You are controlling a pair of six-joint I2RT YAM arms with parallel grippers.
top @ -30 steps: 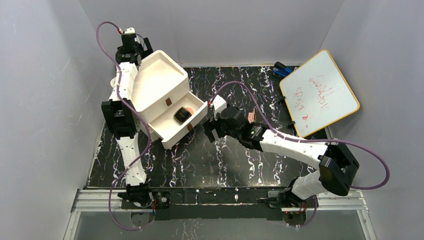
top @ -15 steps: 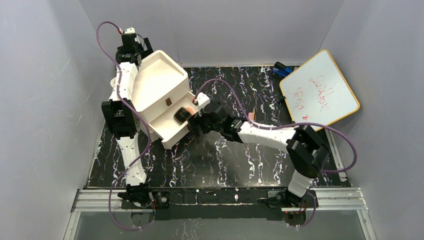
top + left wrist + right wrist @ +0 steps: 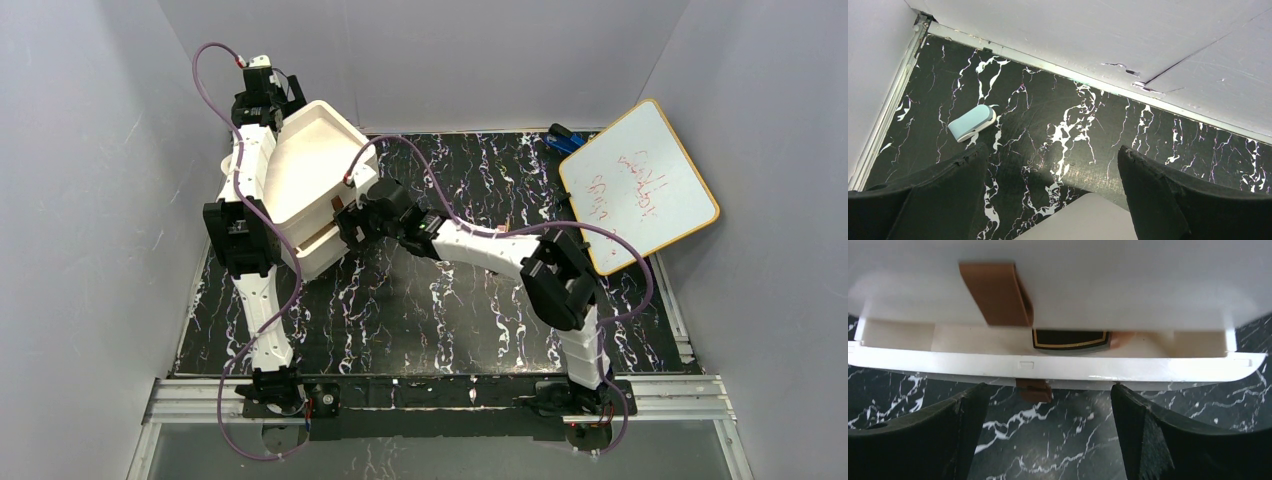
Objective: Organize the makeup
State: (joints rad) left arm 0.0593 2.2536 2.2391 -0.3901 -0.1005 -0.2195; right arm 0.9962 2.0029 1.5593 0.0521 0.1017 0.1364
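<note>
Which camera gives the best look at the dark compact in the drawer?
The right wrist view: the compact shows as a dark, gold-edged sliver inside the nearly shut drawer. In the top view the box and right gripper hide it. The left wrist view misses it entirely.

Light even, diffuse, from above; shadows soft. Top view sharp. Right wrist view: white drawer box [image 3: 1098, 285] washed out, blurred, 12 o'clock; fingers [image 3: 908, 440] dark, soft-edged, 5 and 7 o'clock.

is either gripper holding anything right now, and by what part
Nothing is held: right gripper open at the drawer front, left gripper open above the table.
</note>
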